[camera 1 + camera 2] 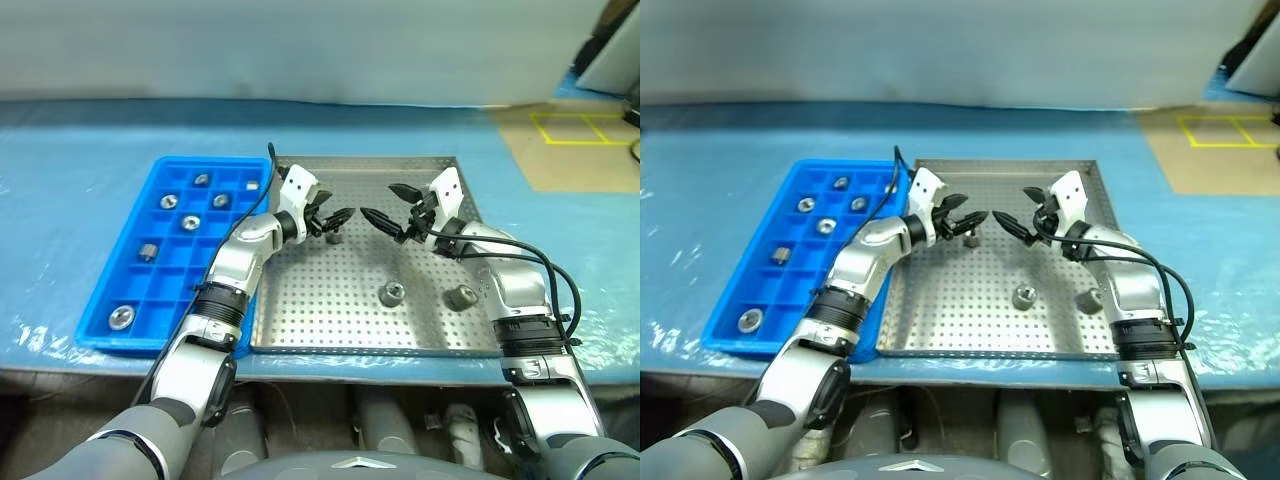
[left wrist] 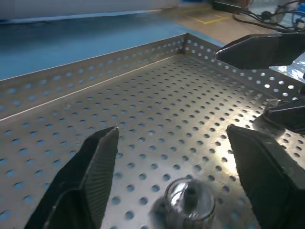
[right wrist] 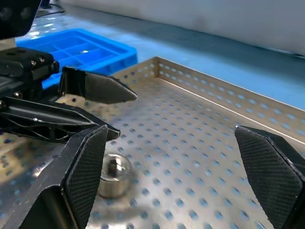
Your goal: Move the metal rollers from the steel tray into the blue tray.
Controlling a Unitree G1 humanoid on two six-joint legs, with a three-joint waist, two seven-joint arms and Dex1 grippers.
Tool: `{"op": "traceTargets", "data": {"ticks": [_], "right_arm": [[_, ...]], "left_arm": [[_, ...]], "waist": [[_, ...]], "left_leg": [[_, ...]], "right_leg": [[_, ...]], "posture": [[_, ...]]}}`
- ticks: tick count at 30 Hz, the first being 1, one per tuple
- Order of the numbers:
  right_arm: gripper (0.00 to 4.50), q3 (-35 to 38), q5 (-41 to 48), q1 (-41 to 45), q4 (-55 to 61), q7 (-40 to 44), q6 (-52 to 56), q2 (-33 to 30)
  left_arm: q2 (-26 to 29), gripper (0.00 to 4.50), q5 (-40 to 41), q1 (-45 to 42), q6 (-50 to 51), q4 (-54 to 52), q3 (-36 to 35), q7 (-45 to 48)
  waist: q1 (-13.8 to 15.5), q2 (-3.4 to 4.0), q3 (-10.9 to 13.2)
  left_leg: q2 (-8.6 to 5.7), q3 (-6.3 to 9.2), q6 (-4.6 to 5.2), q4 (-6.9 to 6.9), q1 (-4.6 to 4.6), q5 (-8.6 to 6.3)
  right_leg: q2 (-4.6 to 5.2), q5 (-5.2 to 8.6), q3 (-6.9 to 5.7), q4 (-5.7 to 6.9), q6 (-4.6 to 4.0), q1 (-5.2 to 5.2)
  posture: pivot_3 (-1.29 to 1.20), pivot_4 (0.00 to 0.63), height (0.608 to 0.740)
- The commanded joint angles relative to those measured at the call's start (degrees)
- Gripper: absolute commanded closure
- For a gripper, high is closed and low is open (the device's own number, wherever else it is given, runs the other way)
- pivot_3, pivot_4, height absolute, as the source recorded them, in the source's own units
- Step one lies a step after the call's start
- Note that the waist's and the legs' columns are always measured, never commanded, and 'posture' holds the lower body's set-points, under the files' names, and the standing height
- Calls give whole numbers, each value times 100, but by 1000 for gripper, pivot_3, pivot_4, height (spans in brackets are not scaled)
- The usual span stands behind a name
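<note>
The perforated steel tray (image 1: 330, 300) lies in the middle, with the blue tray (image 1: 205, 162) against its left side. Several metal rollers sit in the blue tray's compartments, one at the near corner (image 1: 121, 317). Three rollers rest on the steel tray: one under my left gripper (image 1: 335, 238) and two nearer me (image 1: 391, 293) (image 1: 461, 297). My left gripper (image 1: 338, 220) is open just above the first roller (image 2: 190, 202), which lies loose on the tray between its fingers. My right gripper (image 1: 380, 202) is open and faces the left one, close to its right.
A blue sheet covers the table around both trays. At the far right lies a brown board with yellow tape markings (image 1: 575, 130). The two grippers' tips are close together over the back half of the steel tray.
</note>
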State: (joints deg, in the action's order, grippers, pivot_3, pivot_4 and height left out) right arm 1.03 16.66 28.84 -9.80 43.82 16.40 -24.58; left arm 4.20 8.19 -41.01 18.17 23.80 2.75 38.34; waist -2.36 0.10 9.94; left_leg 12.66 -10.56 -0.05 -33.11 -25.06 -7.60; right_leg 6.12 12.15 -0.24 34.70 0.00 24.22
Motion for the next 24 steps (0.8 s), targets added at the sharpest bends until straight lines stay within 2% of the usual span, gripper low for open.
{"op": "traceTargets", "data": {"ticks": [1,5,11,20,24], "right_arm": [[0,-57,-25,87,-35,116,-191,37],[0,-62,-29,133,-53,126,-206,87],[0,50,-13,-10,90,34,-161,37],[0,410,82,-653,831,-267,99,-223],[0,534,128,-996,1261,-440,268,-264]], "left_arm": [[7,16,132,3,56,-356,-50,-133],[26,16,196,102,173,-479,40,-108],[-54,16,184,-34,131,-335,361,205],[-281,16,-90,-503,-384,746,717,495],[-357,16,-478,-685,-862,1640,880,209]], "waist": [[158,0,0],[321,0,0],[330,0,0],[281,0,0],[151,0,0]], "left_leg": [[-6,-2,0,0,0,0],[-24,-19,5,1,4,-1],[-31,-24,-1,2,6,-7],[-35,-39,1,9,7,-7],[-33,-44,0,11,10,-7]], "right_leg": [[5,0,6,0,0,0],[10,0,23,1,0,1],[14,0,30,2,0,1],[14,-1,35,-2,2,9],[13,-1,38,-2,3,11]], "posture": [[-241,150,740],[-247,150,740],[-295,150,740],[-413,150,740],[-471,150,740]]}}
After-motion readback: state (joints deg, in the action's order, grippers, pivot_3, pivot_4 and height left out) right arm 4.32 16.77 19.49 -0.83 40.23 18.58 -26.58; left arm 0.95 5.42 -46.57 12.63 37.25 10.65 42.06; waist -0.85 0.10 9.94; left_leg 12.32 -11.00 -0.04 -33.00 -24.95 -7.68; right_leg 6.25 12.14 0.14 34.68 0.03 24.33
